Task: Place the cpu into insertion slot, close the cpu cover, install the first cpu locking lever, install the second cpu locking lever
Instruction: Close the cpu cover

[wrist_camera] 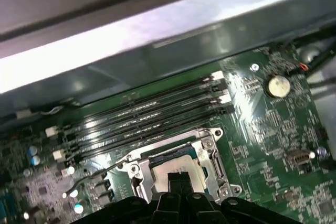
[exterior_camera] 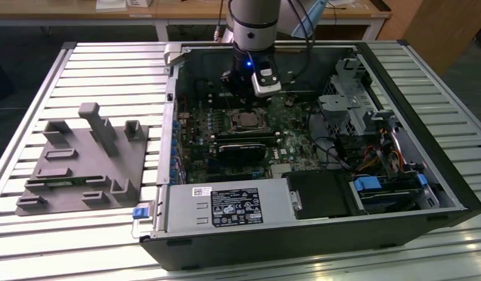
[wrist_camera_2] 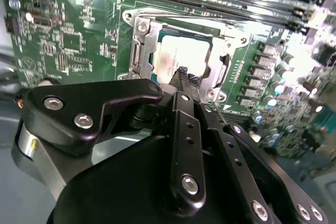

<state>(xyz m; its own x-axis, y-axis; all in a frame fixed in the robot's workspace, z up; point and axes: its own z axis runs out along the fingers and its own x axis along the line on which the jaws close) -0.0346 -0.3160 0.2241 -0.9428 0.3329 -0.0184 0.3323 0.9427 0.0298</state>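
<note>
Inside the open computer case, the cpu [wrist_camera_2: 182, 55] with its dull metallic top lies in the insertion slot [exterior_camera: 244, 121] on the green motherboard. The silver cpu cover [wrist_camera_2: 148, 51] lies flat around the chip, framing it. My gripper [wrist_camera_2: 186, 75] hangs just above the slot's edge, its two black fingertips pressed together with nothing between them. In the first wrist view the shut fingertips [wrist_camera: 180, 178] sit over the slot's near side, partly hiding the cpu [wrist_camera: 176, 158]. A thin wire lever [wrist_camera: 98, 174] angles away from one corner of the slot.
Long black memory slots [wrist_camera: 147, 116] run alongside the socket. A black card [exterior_camera: 242, 151] lies nearer the case's front, with drive bays and cables [exterior_camera: 373, 134] at the exterior view's right. A grey fixture [exterior_camera: 84, 164] stands on the slatted table at the exterior view's left.
</note>
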